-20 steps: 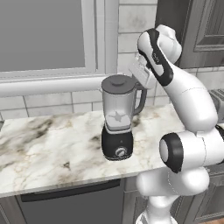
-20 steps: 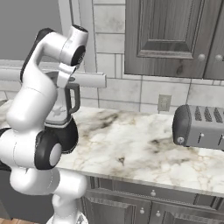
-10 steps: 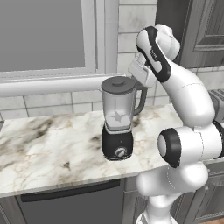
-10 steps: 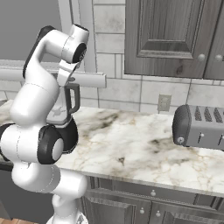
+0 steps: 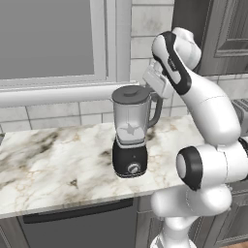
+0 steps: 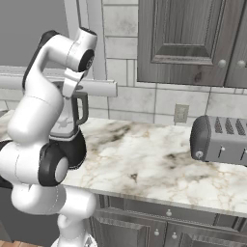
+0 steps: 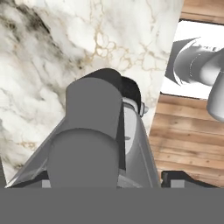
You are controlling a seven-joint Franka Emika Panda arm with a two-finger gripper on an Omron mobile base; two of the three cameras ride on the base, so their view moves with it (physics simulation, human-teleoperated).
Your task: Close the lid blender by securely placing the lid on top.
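Observation:
The blender (image 5: 130, 145) stands on the marble counter, with a black base, a silver dial and a clear grey jar. The dark grey lid (image 5: 131, 91) lies flat on the jar's rim. My gripper (image 5: 155, 87) hangs just right of the rim, above the dark side handle (image 5: 157, 109), and touches neither. In the right base view the gripper (image 6: 67, 89) is above the handle (image 6: 81, 110). The hand view looks down the handle (image 7: 92, 127) to the black base (image 7: 131, 91). The fingertips (image 7: 175, 177) stand wide apart, the gripper (image 7: 109, 181) open and holding nothing.
A grey boxy toaster (image 6: 222, 140) sits far right on the counter (image 6: 144, 164). Behind the blender run a window sill (image 5: 53, 94) and a tiled wall. Cabinets (image 6: 183, 38) hang above. The counter's front edge and wooden floor (image 7: 188, 131) lie below.
The arm's upper links have shifted slightly; the hand stays beside the jar's rim. The lid rests on the jar throughout.

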